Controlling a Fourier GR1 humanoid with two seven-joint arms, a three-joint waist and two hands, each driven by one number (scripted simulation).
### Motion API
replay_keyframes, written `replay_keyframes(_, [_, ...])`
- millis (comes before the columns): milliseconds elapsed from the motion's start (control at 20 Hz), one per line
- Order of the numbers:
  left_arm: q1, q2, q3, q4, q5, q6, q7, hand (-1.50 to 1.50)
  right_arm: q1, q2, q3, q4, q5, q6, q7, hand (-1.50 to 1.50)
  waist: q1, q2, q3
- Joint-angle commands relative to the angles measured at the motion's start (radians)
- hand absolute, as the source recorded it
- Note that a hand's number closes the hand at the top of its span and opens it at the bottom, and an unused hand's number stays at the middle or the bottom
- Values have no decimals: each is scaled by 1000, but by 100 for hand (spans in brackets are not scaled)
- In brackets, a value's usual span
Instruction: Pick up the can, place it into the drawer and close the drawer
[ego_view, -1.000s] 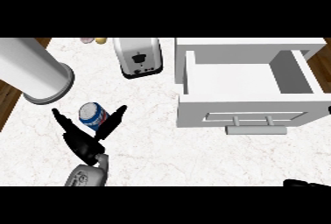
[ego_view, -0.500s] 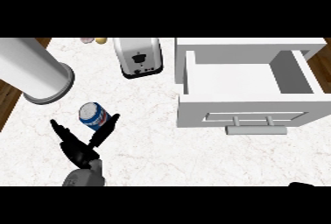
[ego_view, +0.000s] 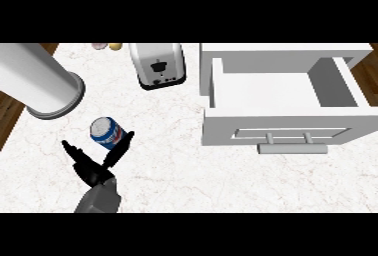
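- Can: blue side with a white and red band, pale round end turned up.
- Stands upright on the white marbled counter, well left of the drawer and a little lower than its front.
- Sits at the mouth of the V formed by the left hand, nearer the right branch than the left.
- Fingers straight and spread, released, curled round nothing.
- Right branch of the V runs just beside the can's lower right edge; cannot tell whether touching.
- Left branch ends apart from the can, farther from the drawer.
- Palm lies below the can, farther left of the drawer than the toaster.
- Drawer pulled open, its inside white and bare, handle at the front.
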Motion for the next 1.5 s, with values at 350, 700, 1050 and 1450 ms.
replay_keyframes(350, [-137,29,113,290,28,-185,-131,-150,-61,1,-22,11,11,10,31,-150,3,0,1])
replay_keyframes(700, [-230,108,132,441,27,-370,-99,-150,-5,44,10,-82,50,-12,59,-150,-5,1,0])
replay_keyframes(1050, [-353,108,177,573,20,-470,-166,150,-103,-30,-79,28,-29,23,48,-150,-7,3,0])
replay_keyframes(1450, [-419,128,71,620,-82,-619,-113,150,-128,9,-2,23,67,-20,65,-150,-8,5,0])
